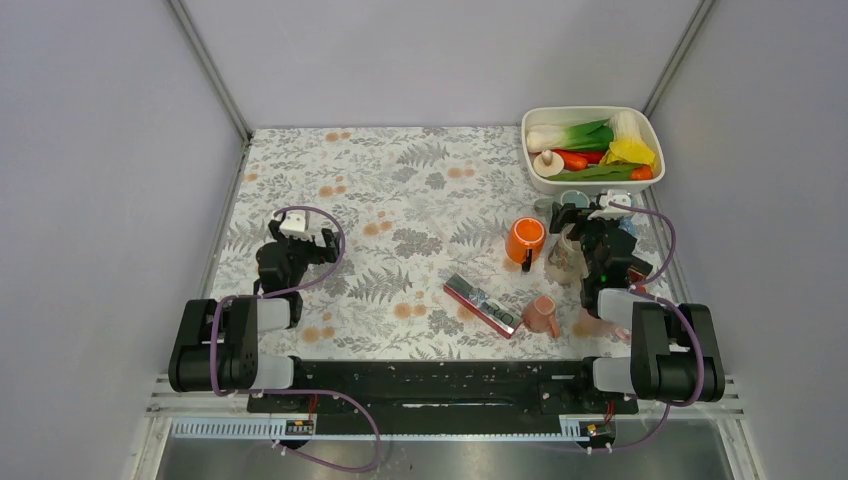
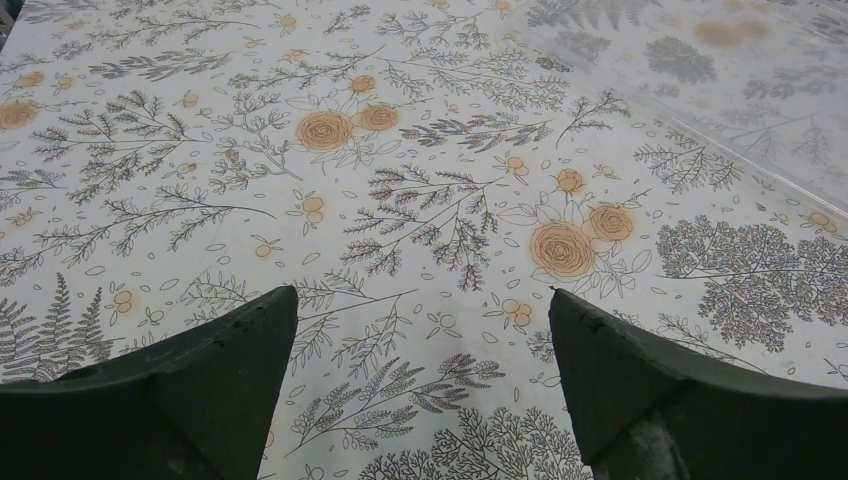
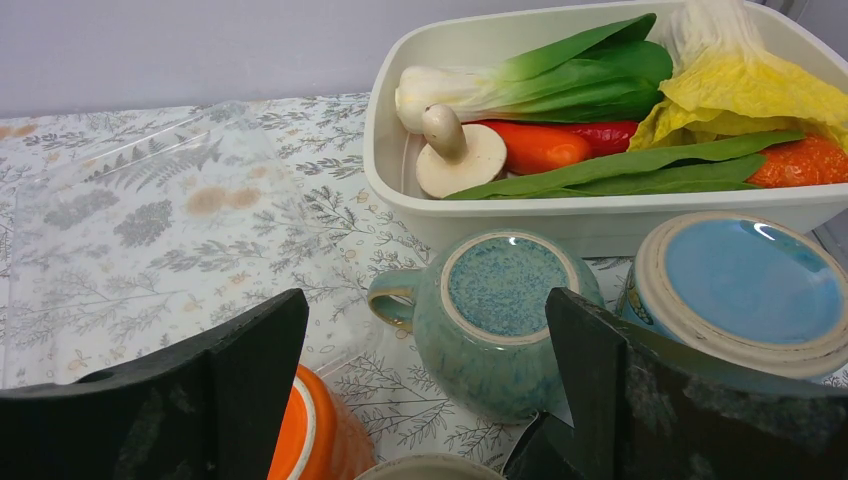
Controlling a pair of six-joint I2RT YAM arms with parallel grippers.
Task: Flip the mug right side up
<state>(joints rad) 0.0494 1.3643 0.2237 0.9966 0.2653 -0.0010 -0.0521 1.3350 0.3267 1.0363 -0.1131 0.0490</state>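
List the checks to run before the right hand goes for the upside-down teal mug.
1. Right hand open: ok.
2. Teal mug base up, handle in view: ok.
3. Mug centred in the hand's opening: not ok, it sits off toward the blue cup.
4. Gap between mug and blue cup: cannot tell.
5. Orange mug clear of the hand: cannot tell, it sits close by one finger.
6. Left hand open over bare tablecloth, far off: ok.

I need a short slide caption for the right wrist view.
Open right hand facing an upside-down teal mug, vegetable tub behind it.
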